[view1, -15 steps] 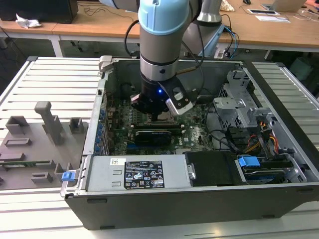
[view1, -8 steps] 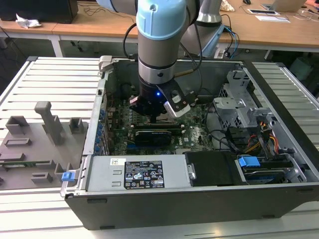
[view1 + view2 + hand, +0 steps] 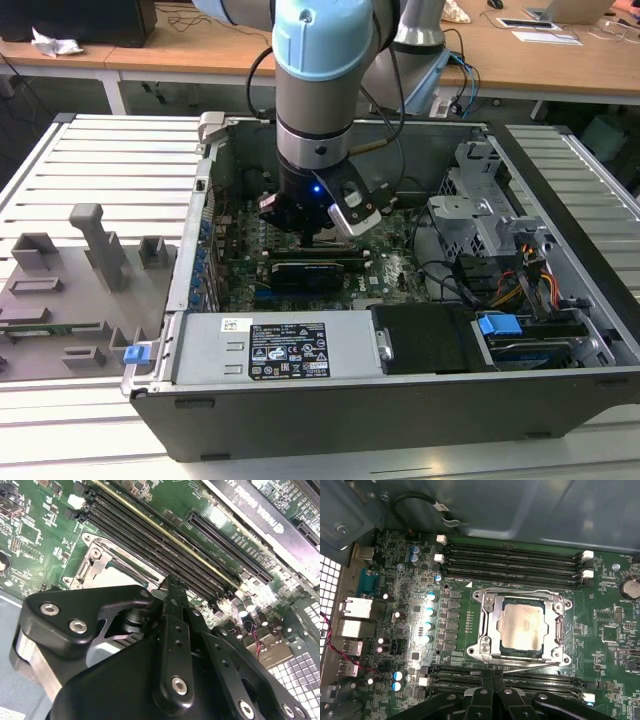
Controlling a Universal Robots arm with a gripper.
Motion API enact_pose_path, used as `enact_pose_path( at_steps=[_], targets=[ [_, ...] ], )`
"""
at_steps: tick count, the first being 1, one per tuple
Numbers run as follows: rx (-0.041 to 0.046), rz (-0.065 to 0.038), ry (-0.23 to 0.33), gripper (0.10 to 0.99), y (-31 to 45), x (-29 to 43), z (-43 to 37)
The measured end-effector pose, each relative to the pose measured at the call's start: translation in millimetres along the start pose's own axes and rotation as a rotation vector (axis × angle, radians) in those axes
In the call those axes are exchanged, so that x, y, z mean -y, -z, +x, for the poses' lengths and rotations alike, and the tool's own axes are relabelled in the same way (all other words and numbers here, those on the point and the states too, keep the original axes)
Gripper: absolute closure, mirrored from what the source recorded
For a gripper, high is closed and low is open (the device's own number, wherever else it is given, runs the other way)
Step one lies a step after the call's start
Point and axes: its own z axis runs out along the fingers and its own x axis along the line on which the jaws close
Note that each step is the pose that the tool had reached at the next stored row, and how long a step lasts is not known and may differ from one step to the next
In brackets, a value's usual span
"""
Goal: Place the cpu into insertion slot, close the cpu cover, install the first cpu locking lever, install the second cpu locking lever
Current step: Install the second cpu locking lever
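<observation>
In the first wrist view the cpu (image 3: 522, 626), a silver-beige square, lies flat in the insertion slot (image 3: 476, 652) on the green motherboard. The cpu cover (image 3: 491, 622), a metal frame, lies down around it. A thin wire lever (image 3: 530, 664) runs along the socket edge nearest my gripper (image 3: 492, 676). The gripper's two black fingers are pressed together just beside that edge. In the second wrist view the gripper (image 3: 172, 587) points down at the socket's corner, with the cpu (image 3: 117, 575) partly hidden behind its body. In the exterior view the gripper (image 3: 318, 238) is low inside the open computer case.
Long black memory slots (image 3: 510, 562) flank the socket on two sides. A graphics card (image 3: 305, 268) lies nearby, and cables and a drive cage (image 3: 490, 215) fill the case on the exterior view's right. A grey fixture tray (image 3: 70, 290) sits outside the case, on the exterior view's left.
</observation>
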Motion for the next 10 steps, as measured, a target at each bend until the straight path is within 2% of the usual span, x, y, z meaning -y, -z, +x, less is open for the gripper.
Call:
enact_pose_path(
  at_steps=[5, 10],
  targets=[
    [0.0002, -0.003, 0.0, 0.98, -8.2, 1.1, 4.7],
    [0.0005, -0.006, 0.0, 0.98, -15.5, 2.2, 5.9]
  ],
)
